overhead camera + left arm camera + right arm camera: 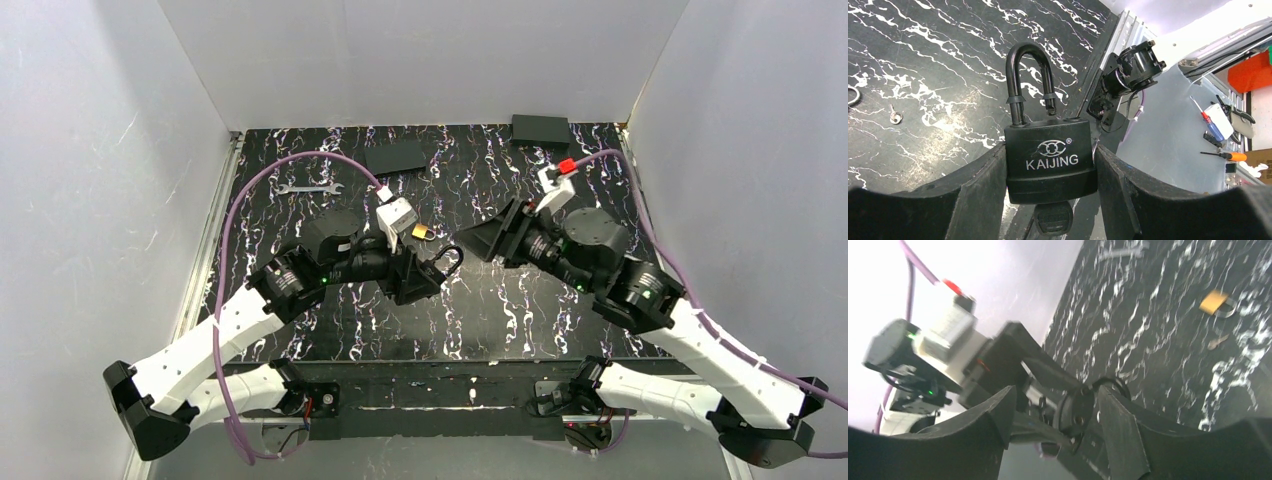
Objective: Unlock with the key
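Black-headed key (1053, 218) beneath padlock (1050, 160) in left gripper (1050, 150)

The padlock (1050, 162) sits clamped between the fingers of my left gripper (1049, 147), with the key (1053, 218) lodged in its underside. My right gripper (470, 242) faces it from just right. Just behind the padlock, on the table (500, 320), lies a smaller padlock (422, 232), with a spare key (895, 117) near it. The wrench (308, 187) lies farther behind-left. Two flat boxes lie farthest behind, one left (397, 157), one right (540, 128).

Overhead camera looks down from the near edge over the whole table (500, 320); both wrist cameras closely face the black padlock (1050, 160) (right view blurred).
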`<state>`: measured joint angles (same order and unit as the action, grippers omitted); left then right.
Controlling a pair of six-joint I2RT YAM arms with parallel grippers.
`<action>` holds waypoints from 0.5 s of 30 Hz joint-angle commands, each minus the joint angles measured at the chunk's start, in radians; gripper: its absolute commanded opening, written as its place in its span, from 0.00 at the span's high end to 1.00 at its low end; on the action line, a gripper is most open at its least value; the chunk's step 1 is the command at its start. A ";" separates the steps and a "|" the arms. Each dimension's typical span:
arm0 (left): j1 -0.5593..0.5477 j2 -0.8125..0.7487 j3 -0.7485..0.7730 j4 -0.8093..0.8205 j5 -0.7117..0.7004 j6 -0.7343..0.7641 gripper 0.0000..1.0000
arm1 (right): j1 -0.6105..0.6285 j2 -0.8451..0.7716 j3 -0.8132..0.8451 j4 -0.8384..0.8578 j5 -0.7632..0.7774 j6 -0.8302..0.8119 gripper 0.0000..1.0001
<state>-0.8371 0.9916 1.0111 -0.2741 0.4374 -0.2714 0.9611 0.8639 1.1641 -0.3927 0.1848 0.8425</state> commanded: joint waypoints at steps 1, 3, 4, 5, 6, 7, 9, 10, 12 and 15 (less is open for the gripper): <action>-0.004 -0.025 0.070 0.088 0.013 0.012 1.00 | -0.004 0.015 -0.101 0.038 -0.137 0.168 0.32; -0.004 -0.030 0.071 0.086 0.012 0.008 1.00 | -0.004 0.024 -0.137 0.083 -0.170 0.202 0.32; -0.004 -0.031 0.073 0.083 0.013 0.006 1.00 | -0.004 0.034 -0.145 0.105 -0.178 0.204 0.32; -0.004 -0.033 0.073 0.082 0.014 0.005 1.00 | -0.004 0.044 -0.148 0.110 -0.179 0.208 0.32; -0.004 -0.036 0.072 0.082 0.014 0.004 1.00 | -0.004 0.052 -0.149 0.114 -0.178 0.206 0.32; -0.005 -0.038 0.069 0.083 0.015 0.001 1.00 | -0.004 0.059 -0.151 0.120 -0.179 0.201 0.32; -0.004 -0.044 0.066 0.088 0.021 -0.007 1.00 | -0.004 0.067 -0.157 0.137 -0.179 0.190 0.32; -0.004 -0.046 0.065 0.090 0.030 -0.012 1.00 | -0.004 0.070 -0.160 0.145 -0.176 0.181 0.32; -0.004 -0.053 0.060 0.114 0.055 -0.031 1.00 | -0.004 0.086 -0.176 0.167 -0.151 0.132 0.32; -0.003 -0.060 0.051 0.148 0.091 -0.057 1.00 | -0.004 0.113 -0.199 0.247 -0.178 0.077 0.32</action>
<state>-0.8375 0.9836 1.0183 -0.2546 0.4534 -0.2996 0.9611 0.9512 0.9901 -0.2699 0.0223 0.9886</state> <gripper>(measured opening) 0.556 0.679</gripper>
